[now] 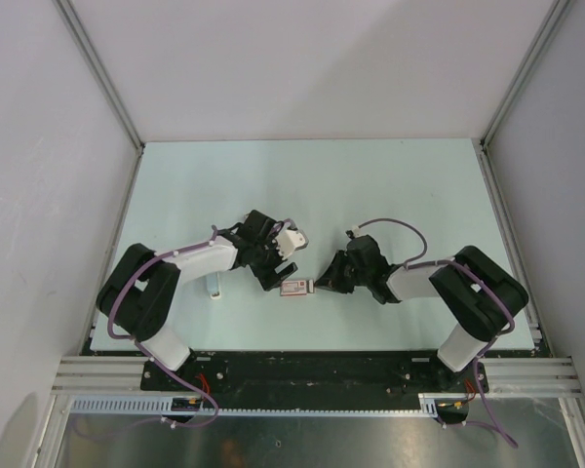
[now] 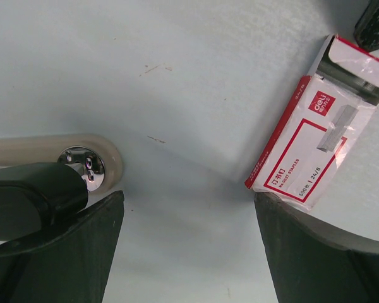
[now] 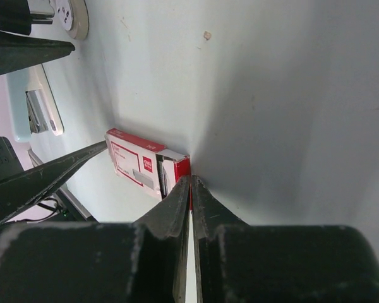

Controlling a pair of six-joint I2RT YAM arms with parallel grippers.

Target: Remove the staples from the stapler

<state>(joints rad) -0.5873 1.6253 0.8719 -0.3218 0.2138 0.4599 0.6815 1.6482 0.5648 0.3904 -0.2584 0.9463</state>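
The right gripper (image 3: 191, 189) is shut, its tips against the open end of the staple box (image 2: 316, 145), and the left gripper (image 2: 189, 252) gapes empty beside it (the pale-blue stapler (image 1: 213, 285) lies apart by the left arm), so I'd brace the light box with those 2 fingers before pushing the end in.
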